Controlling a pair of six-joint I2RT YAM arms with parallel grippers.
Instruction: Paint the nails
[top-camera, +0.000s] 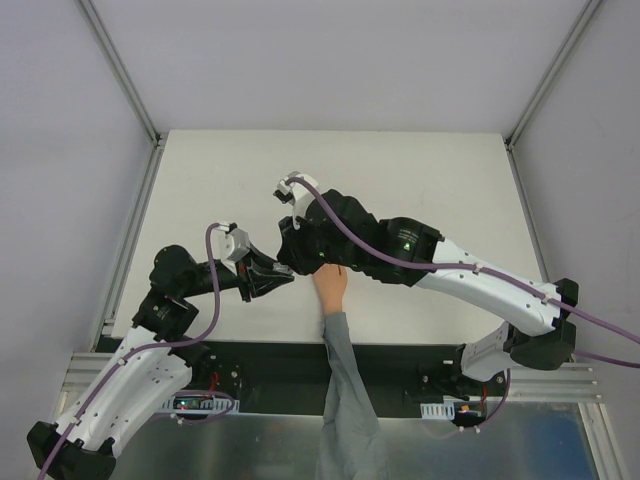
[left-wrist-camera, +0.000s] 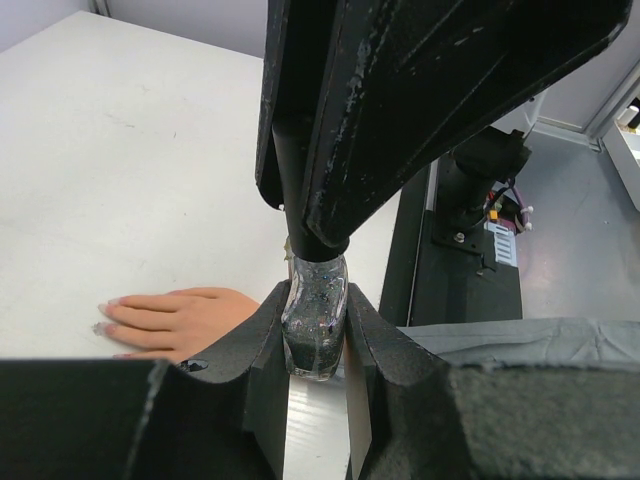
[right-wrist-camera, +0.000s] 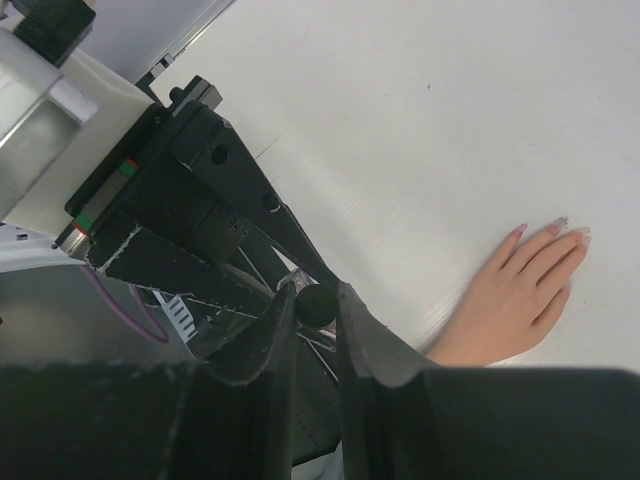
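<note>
From above, I see the hand (top-camera: 331, 287) lying flat on the table (top-camera: 420, 170), palm down, so it can be painted from overhead. Both wrists crowd just beside it on the left.

In my left wrist view the left fingers (left-wrist-camera: 262, 345) clamp the bottle (left-wrist-camera: 316, 318) upright to steady it. The right fingers (left-wrist-camera: 400, 120) drop onto it from above. The nails (left-wrist-camera: 104, 306) lie near, not touching the bottle.

In the right wrist view those fingers pinch narrowly on the cap (right-wrist-camera: 318, 304), I judge to twist it off.
</note>
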